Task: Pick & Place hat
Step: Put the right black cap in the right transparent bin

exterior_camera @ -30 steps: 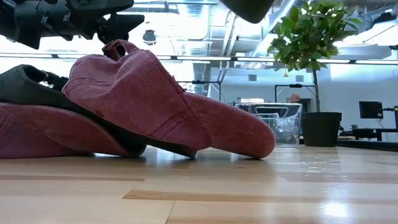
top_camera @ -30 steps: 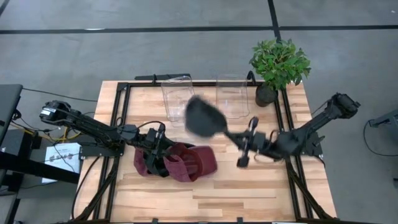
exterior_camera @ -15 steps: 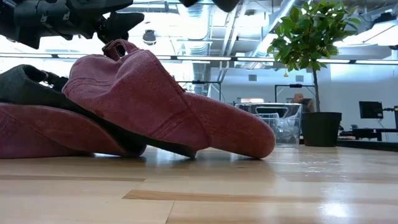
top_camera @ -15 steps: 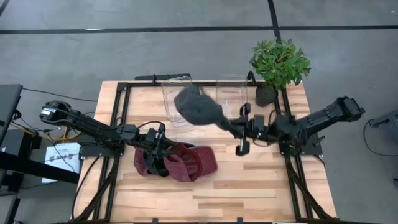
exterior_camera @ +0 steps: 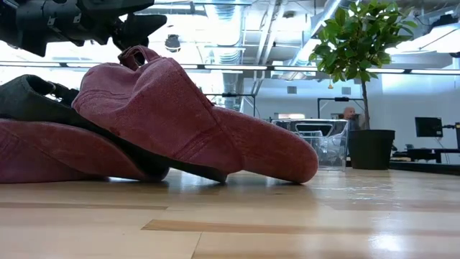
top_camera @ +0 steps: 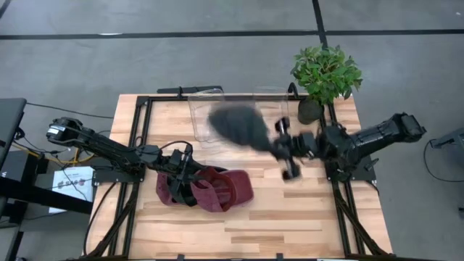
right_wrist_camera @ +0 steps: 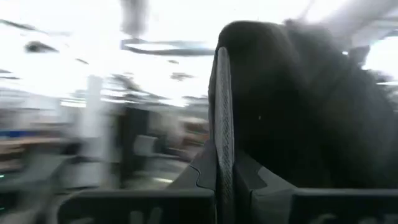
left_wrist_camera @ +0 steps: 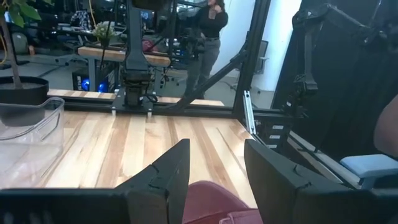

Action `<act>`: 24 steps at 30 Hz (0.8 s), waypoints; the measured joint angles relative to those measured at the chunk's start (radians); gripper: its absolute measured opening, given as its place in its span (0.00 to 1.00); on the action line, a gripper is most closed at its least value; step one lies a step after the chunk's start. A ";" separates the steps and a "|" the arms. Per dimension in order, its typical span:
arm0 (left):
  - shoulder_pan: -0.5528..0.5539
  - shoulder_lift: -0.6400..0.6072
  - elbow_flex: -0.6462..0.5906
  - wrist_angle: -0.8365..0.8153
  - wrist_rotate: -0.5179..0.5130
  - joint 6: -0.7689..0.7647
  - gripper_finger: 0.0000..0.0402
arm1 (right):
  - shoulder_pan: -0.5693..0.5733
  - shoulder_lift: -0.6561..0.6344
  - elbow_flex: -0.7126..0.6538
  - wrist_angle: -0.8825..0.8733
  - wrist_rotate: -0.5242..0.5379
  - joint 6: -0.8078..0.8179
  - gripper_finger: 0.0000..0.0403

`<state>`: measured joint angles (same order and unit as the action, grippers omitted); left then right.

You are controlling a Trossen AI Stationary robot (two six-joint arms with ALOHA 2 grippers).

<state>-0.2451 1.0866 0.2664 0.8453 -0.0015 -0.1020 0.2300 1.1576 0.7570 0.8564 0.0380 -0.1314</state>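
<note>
Above the worktop (top_camera: 290, 210) centre, toward 1 o'clock, right gripper (top_camera: 270, 142) has its fingers clamped on the brim of a dark hat (top_camera: 238, 125), held in the air over the clear bins (top_camera: 271, 109). At 8 o'clock, left gripper (top_camera: 190, 187) sits over a pile of maroon hats (top_camera: 217, 190), fingers (left_wrist_camera: 168, 180) apart, nothing between them. Potted plant (top_camera: 325, 75) at 2 o'clock corner.

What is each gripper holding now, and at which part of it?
The right gripper is shut on the brim of a dark hat, in the air. The left gripper stands open over the red hats, holding nothing.
</note>
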 joint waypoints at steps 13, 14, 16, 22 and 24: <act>-0.018 -0.032 0.091 0.058 0.017 0.100 0.37 | -0.025 0.000 0.000 -0.079 0.010 -0.052 0.00; -0.027 -0.042 0.106 0.053 0.021 0.134 0.37 | -0.026 0.000 0.000 -0.104 0.016 -0.052 0.00; -0.049 -0.061 0.138 0.046 0.018 0.224 0.37 | -0.016 0.000 0.000 -0.148 0.021 -0.052 0.00; -0.124 -0.131 0.191 -0.069 -0.276 0.583 0.37 | 0.048 0.000 0.000 -0.187 0.012 -0.056 0.00; -0.136 -0.139 0.203 -0.068 -0.412 0.684 0.37 | 0.070 0.000 0.000 -0.199 0.017 -0.067 0.00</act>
<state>-0.3811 0.9477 0.4699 0.7778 -0.4138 0.5823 0.3004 1.1576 0.7567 0.6578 0.0553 -0.1986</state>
